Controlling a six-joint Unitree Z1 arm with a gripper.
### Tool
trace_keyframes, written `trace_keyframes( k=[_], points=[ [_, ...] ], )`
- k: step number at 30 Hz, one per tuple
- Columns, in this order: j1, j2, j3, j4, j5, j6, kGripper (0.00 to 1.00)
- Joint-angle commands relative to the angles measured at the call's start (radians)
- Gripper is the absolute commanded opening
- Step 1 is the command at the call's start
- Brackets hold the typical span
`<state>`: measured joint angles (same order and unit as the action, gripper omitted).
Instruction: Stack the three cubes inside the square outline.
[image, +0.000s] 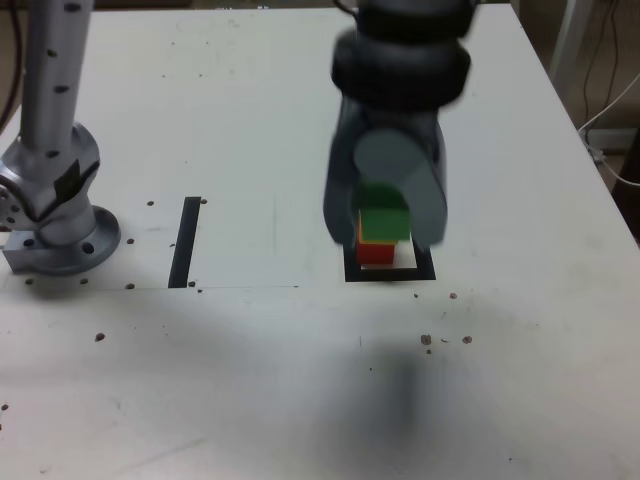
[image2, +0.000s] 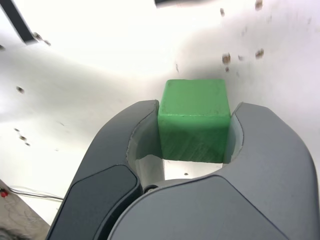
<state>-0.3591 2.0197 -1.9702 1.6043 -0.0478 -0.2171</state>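
A: Green cube (image2: 194, 120), matte, plain-faced, faintly scuffed, clamped right between the two smooth grey fingers (image2: 150, 150)!

B: Closed on it from both sides, no gap visible.

A: Below the fingers, the red cube (image: 375, 252) sits inside the square outline (image: 391, 272), black tape on the white desk (image: 250, 120).

B: A sliver of yellow (image: 359, 232) shows between green and red; whether green touches it, I can't tell.

A: No lettering on any face. A straight black strip (image: 185, 241) lies well off to the exterior view's left.
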Motion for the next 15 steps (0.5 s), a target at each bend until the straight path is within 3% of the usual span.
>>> trace_keyframes(
  k=[1, 15],
  points=[
    [0.019, -0.027, 0.025, 0.031, 0.003, 0.018, 0.29],
    [0.153, -0.091, 0.123, 0.026, 0.01, 0.128, 0.29]
  ],
)
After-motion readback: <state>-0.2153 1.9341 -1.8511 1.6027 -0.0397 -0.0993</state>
